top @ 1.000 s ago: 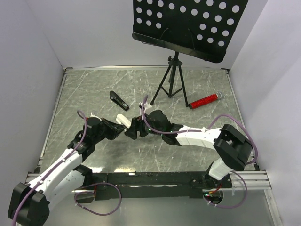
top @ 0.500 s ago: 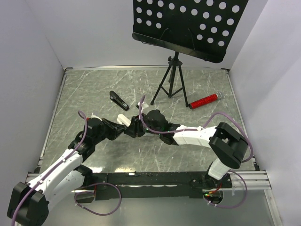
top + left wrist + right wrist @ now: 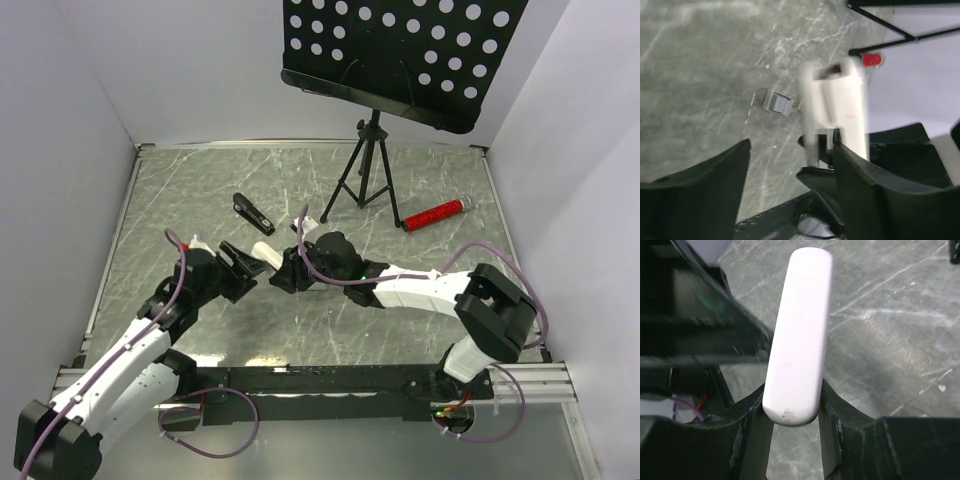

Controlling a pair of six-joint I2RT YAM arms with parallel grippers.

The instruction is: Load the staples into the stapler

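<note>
A white stapler [image 3: 262, 250] hangs above the table between the two arms. My right gripper [image 3: 284, 268] is shut on its near end; in the right wrist view the stapler [image 3: 800, 335] sticks out away from the gripper [image 3: 792, 410], pinched on both sides. My left gripper [image 3: 243, 262] stands open around its other end. In the left wrist view the stapler [image 3: 835, 105] lies close to the right finger [image 3: 875, 185], with a wide gap to the left one. A small tan-and-white box [image 3: 778, 102] lies on the table beneath. The staples are not visible in any view.
A black stapler [image 3: 253, 213] lies on the table behind the left gripper. A black tripod [image 3: 362, 180] with a dotted board [image 3: 400, 50] stands at the back centre. A red cylinder [image 3: 433, 215] lies to its right. White walls [image 3: 70, 150] enclose the table.
My right gripper has closed on the white stapler, and then my left gripper has opened and let go of it. The stapler has stayed almost where it was.
</note>
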